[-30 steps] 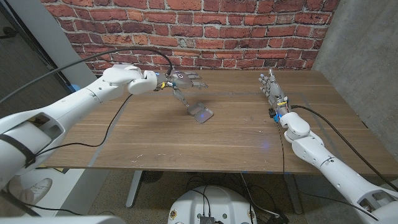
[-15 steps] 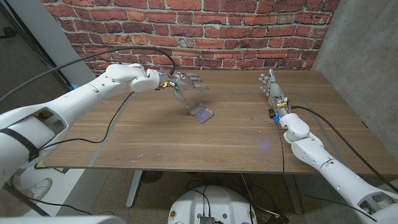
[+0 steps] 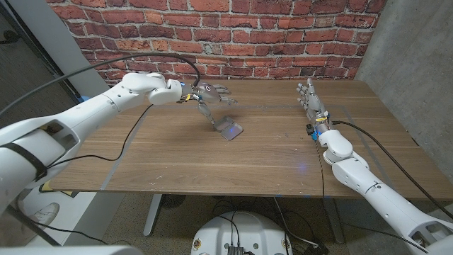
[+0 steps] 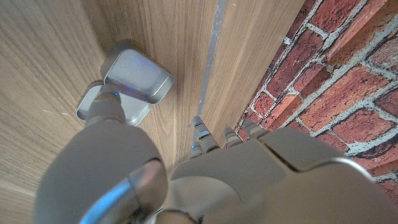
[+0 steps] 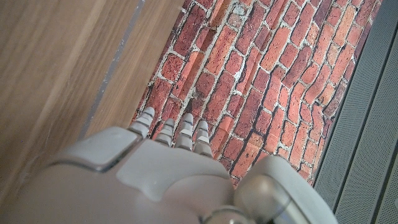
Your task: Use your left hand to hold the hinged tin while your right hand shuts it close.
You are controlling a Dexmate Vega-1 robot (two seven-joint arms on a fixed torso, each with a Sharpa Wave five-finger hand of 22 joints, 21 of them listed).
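The hinged tin (image 3: 228,129) lies open on the wooden table (image 3: 212,166), a small silver box left of the middle. In the left wrist view its two halves (image 4: 138,76) lie side by side, insides up. My left hand (image 3: 207,93) hovers just behind and above it, fingers spread towards the right and thumb (image 4: 106,111) reaching down to one half; I cannot tell if it touches. My left hand (image 4: 249,168) holds nothing. My right hand (image 3: 310,100) is held in the air above the far right of the table, fingers straight, well apart from the tin; its back (image 5: 155,168) faces the bricks.
A brick wall (image 3: 269,35) runs along the table's far edge and a grey concrete wall (image 3: 417,57) stands at the right. A black cable (image 3: 120,157) hangs from my left arm over the table's left part.
My left forearm has shifted slightly. The left hand, the tin and the right hand stay where they were.
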